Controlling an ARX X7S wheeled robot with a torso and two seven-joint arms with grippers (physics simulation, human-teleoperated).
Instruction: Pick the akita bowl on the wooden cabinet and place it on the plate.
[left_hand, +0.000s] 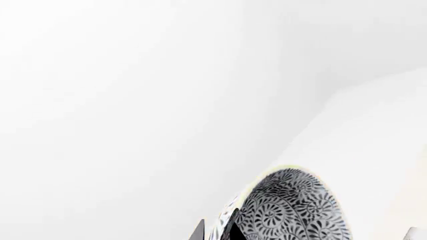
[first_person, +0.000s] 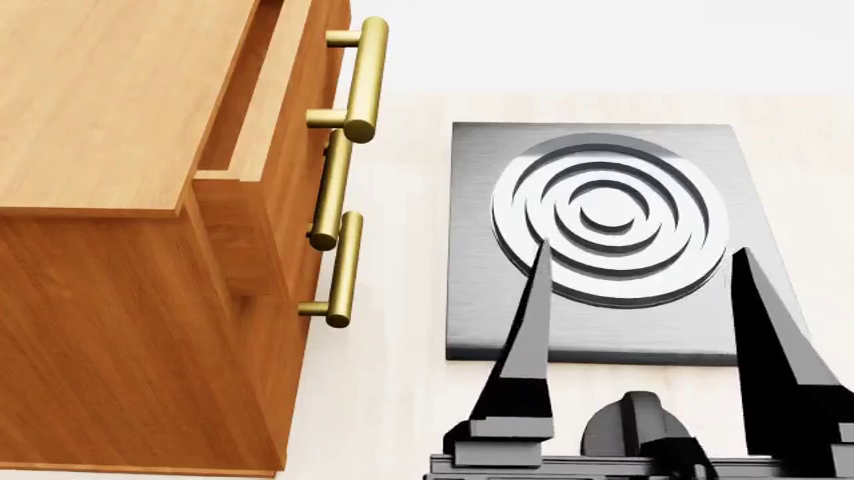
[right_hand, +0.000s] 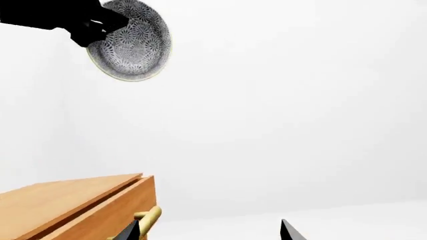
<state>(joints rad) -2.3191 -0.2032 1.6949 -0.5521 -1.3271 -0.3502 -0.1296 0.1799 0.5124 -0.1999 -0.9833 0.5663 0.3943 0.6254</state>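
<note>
The akita bowl (left_hand: 293, 210), white with a fine dark pattern, hangs tilted in the air, and my left gripper (left_hand: 215, 231) is shut on its rim. In the right wrist view the same bowl (right_hand: 137, 42) shows high above the wooden cabinet (right_hand: 73, 205), held by the black left gripper (right_hand: 100, 25). My right gripper (first_person: 641, 250) is open with nothing between its fingers, and is to the right of the wooden cabinet (first_person: 107, 100). The plate is out of view.
A grey square slab with sunken concentric rings (first_person: 607, 215) lies on the pale surface right of the cabinet, under my right gripper. Brass bar handles (first_person: 360, 80) stick out from the cabinet's drawer fronts. The top drawer stands slightly pulled out.
</note>
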